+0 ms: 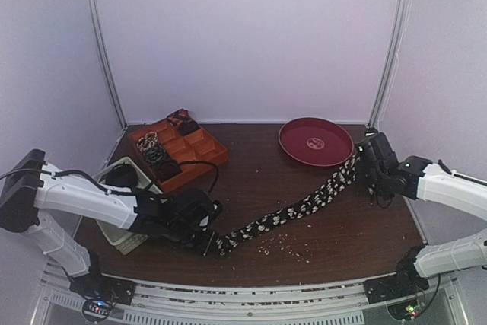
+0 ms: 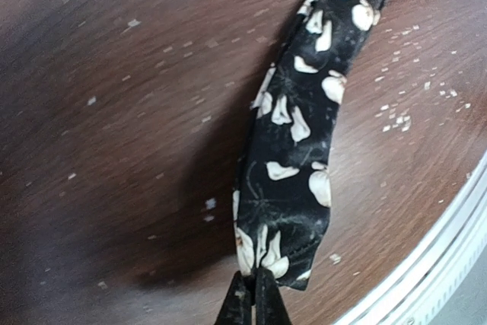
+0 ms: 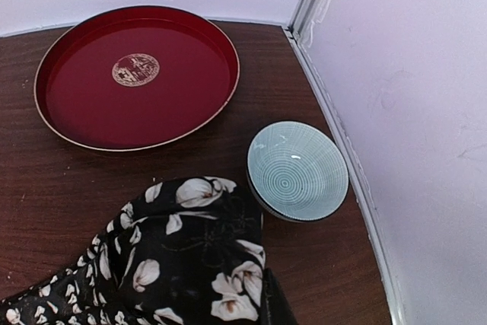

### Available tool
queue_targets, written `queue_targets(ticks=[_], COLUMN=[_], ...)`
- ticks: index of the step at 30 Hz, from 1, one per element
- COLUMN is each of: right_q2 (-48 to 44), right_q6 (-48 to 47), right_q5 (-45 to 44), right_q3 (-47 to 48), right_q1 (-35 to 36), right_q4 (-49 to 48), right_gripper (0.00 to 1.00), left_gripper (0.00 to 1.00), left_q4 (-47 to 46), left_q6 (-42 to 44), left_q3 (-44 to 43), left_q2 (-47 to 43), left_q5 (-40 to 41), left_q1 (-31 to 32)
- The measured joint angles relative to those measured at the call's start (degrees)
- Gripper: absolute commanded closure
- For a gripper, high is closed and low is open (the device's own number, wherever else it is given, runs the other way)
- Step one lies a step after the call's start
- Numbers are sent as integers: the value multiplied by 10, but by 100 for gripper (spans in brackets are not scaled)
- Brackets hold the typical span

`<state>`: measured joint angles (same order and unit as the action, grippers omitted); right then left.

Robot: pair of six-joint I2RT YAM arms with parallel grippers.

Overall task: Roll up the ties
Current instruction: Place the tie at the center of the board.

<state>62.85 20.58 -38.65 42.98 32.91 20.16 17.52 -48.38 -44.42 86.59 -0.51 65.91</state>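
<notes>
Arms spread apart; jaws pinch ends of tie [image 1: 297,209].

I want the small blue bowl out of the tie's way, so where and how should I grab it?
Probably pinch the rim of the bowl from above, one finger inside, on the edge facing the red tray: it sits mouth-up, and the wall crowds its other side.

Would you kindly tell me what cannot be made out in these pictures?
Top view: bowl hidden, seemingly behind the right arm; items in the orange tray too small to identify.
Right wrist: right gripper largely covered by the tie.
Left wrist: tie's far end cut by the top edge.
</notes>
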Motion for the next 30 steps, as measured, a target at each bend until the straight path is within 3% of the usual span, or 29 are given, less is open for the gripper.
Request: queue_targets(ticks=[6,17,24,30], right_q2=[25,61,122,141], right_q6=[55,163,297,375], right_q5=[-9,-78,-174,-194], right_q3=[-19,21,57,79], right_q1=[-2,-5,-15,-19], right_q4=[25,110,217,284], right_gripper=[49,40,24,15], left_gripper=[100,100,100,100], left_q4=[47,83,96,111], left_q6=[15,19,28,35], left_q3=[8,26,26,26], left_q2=[-27,-72,-72,-72], left_q5=[-7,-5,-6,-6], left_q1=[-27,-41,-41,-41])
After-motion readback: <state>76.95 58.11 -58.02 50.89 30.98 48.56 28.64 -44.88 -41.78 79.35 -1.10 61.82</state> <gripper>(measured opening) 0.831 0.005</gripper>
